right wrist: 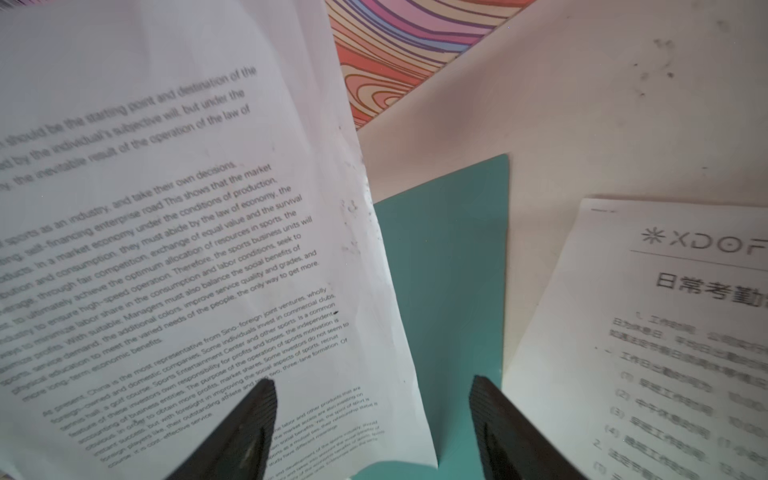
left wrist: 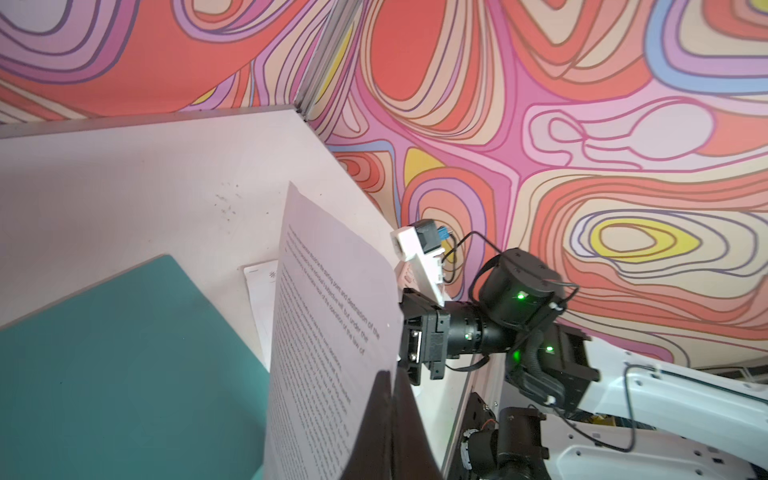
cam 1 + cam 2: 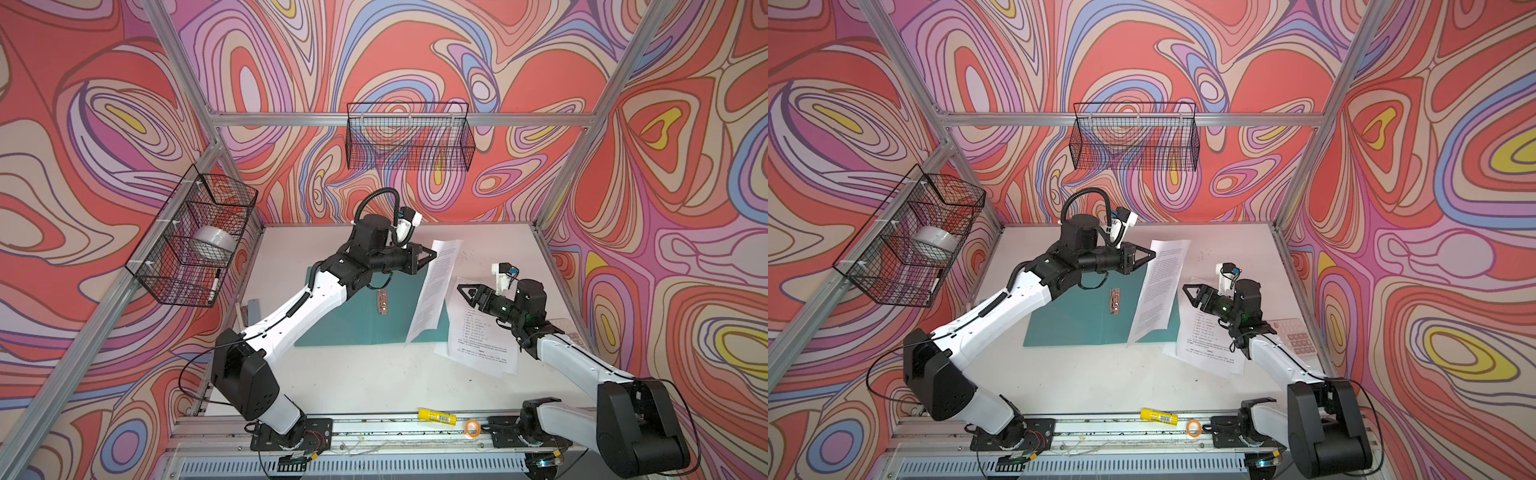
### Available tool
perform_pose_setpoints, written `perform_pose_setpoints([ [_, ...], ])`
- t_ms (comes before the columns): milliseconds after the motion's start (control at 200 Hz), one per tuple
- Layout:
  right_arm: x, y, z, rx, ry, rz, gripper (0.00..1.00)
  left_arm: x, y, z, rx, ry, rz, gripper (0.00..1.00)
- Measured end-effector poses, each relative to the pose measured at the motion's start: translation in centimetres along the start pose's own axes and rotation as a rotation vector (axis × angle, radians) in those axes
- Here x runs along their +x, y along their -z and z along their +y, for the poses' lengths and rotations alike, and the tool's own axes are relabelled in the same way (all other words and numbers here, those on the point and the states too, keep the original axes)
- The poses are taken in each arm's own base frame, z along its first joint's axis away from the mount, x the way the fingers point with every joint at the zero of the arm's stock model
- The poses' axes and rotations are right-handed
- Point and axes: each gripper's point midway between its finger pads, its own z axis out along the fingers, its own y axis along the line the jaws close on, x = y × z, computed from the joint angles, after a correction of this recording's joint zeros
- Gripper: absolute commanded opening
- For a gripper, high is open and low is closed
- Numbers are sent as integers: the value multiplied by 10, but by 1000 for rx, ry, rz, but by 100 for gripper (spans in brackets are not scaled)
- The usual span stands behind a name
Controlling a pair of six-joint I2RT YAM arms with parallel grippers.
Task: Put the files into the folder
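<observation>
Walls [image 3: 415,54] swirl with coral-red, lilac, blue, cream and yellow bands outlined in dark lines, around a white tabletop [image 3: 374,374] that carries a plain teal-green folder [image 3: 357,328] and white files [image 3: 478,332] printed with lines of small black text. The arms [image 3: 307,303] are white with black joints, and the wire baskets [image 3: 407,137] are black. At the front edge are a yellow tube [image 3: 436,414] and an orange ring of tape [image 3: 472,427].
</observation>
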Motion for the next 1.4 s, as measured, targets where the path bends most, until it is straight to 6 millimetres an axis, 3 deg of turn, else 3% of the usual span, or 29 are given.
perform_pose_setpoints([
  [180,-5,4,30,-162,28,-21,78,-14,27,-36,103,11,-28,0],
  [371,-9,14,57,-281,83,-42,79,-32,52,-58,197,39,-70,0],
  [551,-13,27,86,-385,161,-54,78,-45,74,-66,287,76,-131,0],
  [741,-15,31,99,-438,194,-40,78,-46,80,-64,358,134,-148,0],
  [1112,-25,-3,88,-532,95,7,74,-58,100,-78,457,146,-183,0],
  [1222,-28,-13,97,-596,91,20,73,-63,105,-78,465,146,-197,0],
  [1403,-21,-20,130,-697,152,56,73,-68,110,-80,492,154,-218,0],
])
